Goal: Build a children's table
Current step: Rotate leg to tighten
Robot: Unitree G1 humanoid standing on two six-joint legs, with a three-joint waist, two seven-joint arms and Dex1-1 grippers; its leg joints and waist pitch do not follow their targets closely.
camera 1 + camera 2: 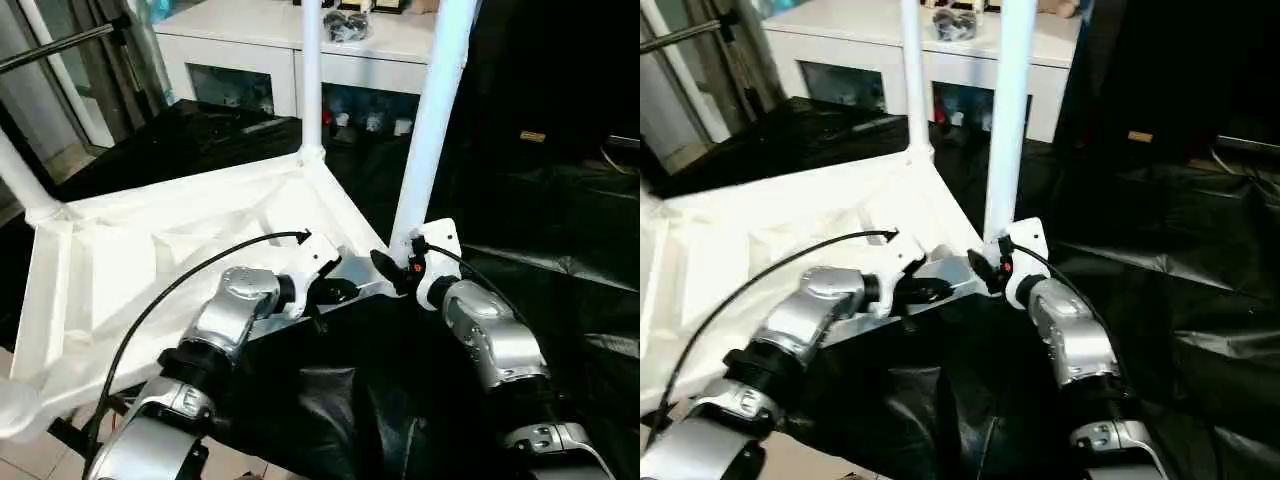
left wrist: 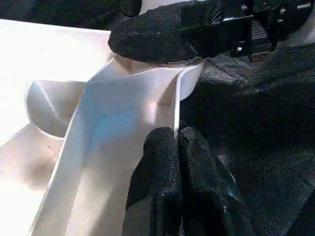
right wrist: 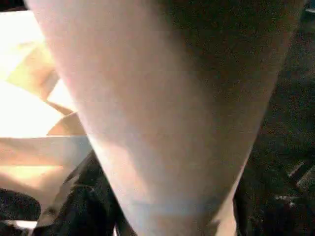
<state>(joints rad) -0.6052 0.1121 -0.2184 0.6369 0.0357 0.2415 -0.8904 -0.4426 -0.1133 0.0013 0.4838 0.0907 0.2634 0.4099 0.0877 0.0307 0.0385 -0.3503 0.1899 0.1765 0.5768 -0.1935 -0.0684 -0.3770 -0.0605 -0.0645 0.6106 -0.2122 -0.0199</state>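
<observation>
The children's table lies upside down on black cloth, the ribbed white underside of its top (image 1: 150,260) facing up. Three white legs stand in corner sockets: a far one (image 1: 311,80), one at the left (image 1: 20,175) and a near one (image 1: 430,130). My left gripper (image 1: 335,292) is shut on the thin rim wall beside the near socket. In the left wrist view its fingers (image 2: 157,162) pinch that wall. My right gripper (image 1: 397,260) clasps the base of the near leg just above its socket, and one of its black fingers (image 2: 157,34) lies against the leg. That leg (image 3: 167,113) rises close between its fingers.
A white cabinet (image 1: 260,40) with glass doors stands behind the work table. Black cloth (image 1: 560,250) covers the table to the right. A metal pole (image 1: 60,45) crosses the upper left. The top's near left corner (image 1: 15,410) overhangs the table edge above the floor.
</observation>
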